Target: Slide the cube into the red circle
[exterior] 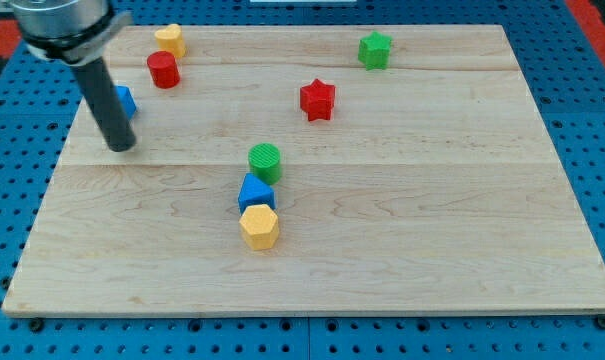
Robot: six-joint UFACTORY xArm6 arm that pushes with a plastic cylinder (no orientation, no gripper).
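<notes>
While my rod comes down from the view's top left, my tip (121,147) rests on the wooden board (432,230) just below the blue cube (125,101), which peeks out from behind the rod on its right side. I carry no jaws, only this plain rod, so nothing is gripped. Up and right of the cube stands the red cylinder (163,70), with a yellow block (169,40) touching it from above. Near the board's middle, a green cylinder (265,161), a blue block (255,192) and a yellow hexagonal block (259,227) sit in a close column. A red star (318,100) and a green star (375,50) lie further right.
</notes>
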